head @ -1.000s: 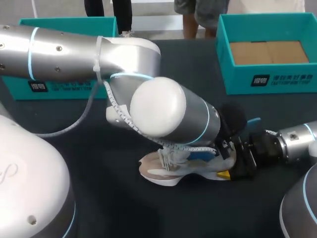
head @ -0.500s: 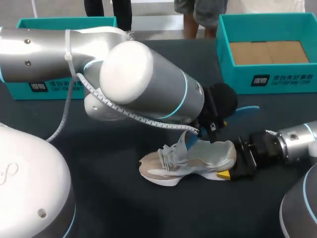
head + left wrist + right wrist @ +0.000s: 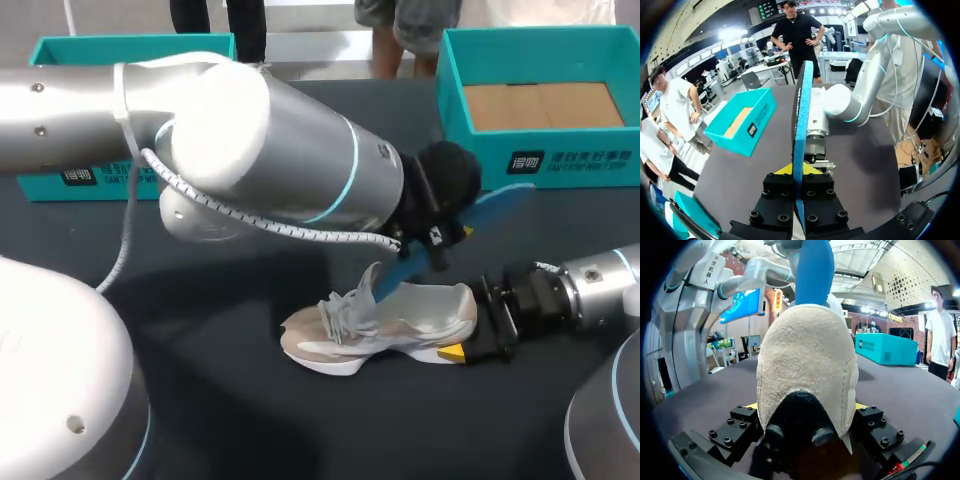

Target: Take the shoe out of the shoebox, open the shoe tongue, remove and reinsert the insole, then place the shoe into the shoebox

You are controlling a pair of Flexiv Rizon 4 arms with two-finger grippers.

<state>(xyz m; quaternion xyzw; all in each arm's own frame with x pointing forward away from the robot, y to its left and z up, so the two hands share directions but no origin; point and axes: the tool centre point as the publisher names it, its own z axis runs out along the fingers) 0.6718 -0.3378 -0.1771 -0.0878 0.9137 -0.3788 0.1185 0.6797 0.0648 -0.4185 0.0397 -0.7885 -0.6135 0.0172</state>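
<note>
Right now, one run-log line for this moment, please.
right gripper: shut on heel of beige-grey mesh sneaker | left gripper: shut on blue foam insole angled up from sneaker | sneaker: on black table, outside teal shoebox

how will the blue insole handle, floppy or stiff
Probably fairly stiff: the blue insole juts nearly straight past the left gripper without drooping. Likely light too, since it looks thin edge-on in the left wrist view.

The beige-and-grey cloth sneaker (image 3: 810, 365) has a napped, suede-like heel; the thin blue insole (image 3: 801, 125) looks like grainy, matt foam; the dark tabletop (image 3: 250, 420) is matt.
</note>
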